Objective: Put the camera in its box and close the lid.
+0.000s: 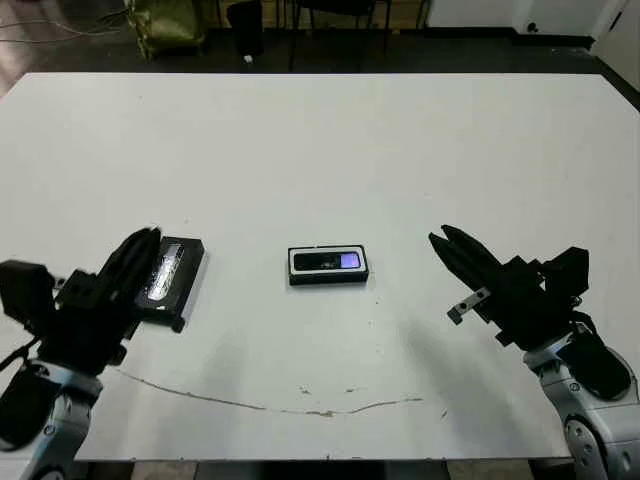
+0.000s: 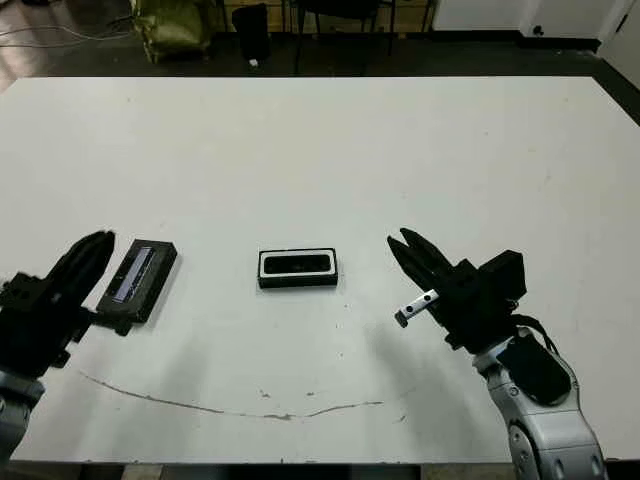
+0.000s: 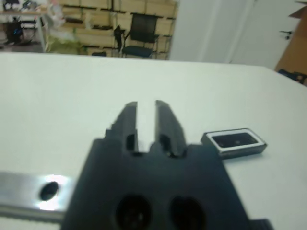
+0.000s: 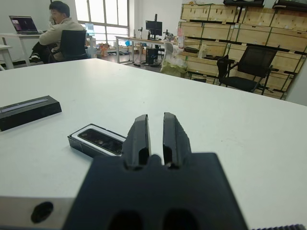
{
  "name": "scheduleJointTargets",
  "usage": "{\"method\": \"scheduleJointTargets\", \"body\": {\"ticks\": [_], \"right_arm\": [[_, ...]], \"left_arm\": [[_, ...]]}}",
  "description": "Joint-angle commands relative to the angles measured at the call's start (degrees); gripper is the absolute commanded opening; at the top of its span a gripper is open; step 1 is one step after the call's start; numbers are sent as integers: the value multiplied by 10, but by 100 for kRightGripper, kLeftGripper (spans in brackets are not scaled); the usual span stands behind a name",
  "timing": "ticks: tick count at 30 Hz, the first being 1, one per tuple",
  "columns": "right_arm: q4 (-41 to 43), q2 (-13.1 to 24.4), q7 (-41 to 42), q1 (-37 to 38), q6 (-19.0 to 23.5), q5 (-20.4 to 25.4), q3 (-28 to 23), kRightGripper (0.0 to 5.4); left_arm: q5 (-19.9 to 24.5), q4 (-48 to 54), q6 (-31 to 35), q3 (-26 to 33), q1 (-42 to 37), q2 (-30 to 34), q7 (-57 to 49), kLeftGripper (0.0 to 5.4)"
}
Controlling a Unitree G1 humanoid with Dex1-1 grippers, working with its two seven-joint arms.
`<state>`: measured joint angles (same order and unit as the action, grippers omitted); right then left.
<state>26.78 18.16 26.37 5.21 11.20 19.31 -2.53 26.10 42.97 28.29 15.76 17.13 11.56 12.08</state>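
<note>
The left gripper [image 2: 95,245] hides the near end of the lid [image 2: 140,278] in the left eye view, so whether its tips touch the lid cannot be told; its wrist view shows the jaws parted by only a narrow slit with nothing between them, and the lid itself falls outside that view. The right gripper [image 1: 447,239] hovers with its jaws likewise nearly closed and empty. The camera [image 1: 330,262] lies inside the box [image 1: 327,279], lens glinting bluish-purple, well ahead of both sets of jaws and between them. Bare white table [image 1: 330,140] surrounds the box on all sides. Beyond the far edge stand chairs and wooden crates, and a person [image 4: 60,24] sits at a desk.
</note>
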Motion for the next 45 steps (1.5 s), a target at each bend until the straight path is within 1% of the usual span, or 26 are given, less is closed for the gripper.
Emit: {"method": "scheduleJointTargets", "body": {"ticks": [1, 4, 10, 18, 22, 30, 35, 39, 45], "right_arm": [[-5, 7, -1, 5, 7, -4, 0, 0], [-1, 6, -5, 7, 8, -9, 2, 0], [-1, 5, -4, 10, 8, -7, 5, 0], [-2, 4, -5, 10, 10, -7, 8, 0], [1, 5, -9, 11, 18, -9, 10, 0], [-6, 4, -5, 11, 15, -4, 9, 0], [-4, 2, -8, 12, 15, -7, 11, 0], [-11, 3, -1, 12, 12, 1, 9, 0], [-8, 2, -5, 16, 12, -3, 11, 0]], "left_arm": [[-6, -2, 24, -7, 10, 25, 1, 131], [8, -21, 37, -9, -1, 43, 18, 202], [11, -40, 55, -18, -14, 56, 17, 347], [36, -27, 160, -9, -54, 78, -18, 538], [88, -36, 229, 24, -88, 74, -37, 538], [142, -54, 292, 53, -118, 77, -56, 538], [143, -65, 296, 43, -120, 86, -51, 538], [139, -70, 301, 35, -119, 92, -56, 538], [132, -86, 301, 20, -122, 133, -29, 538]]}}
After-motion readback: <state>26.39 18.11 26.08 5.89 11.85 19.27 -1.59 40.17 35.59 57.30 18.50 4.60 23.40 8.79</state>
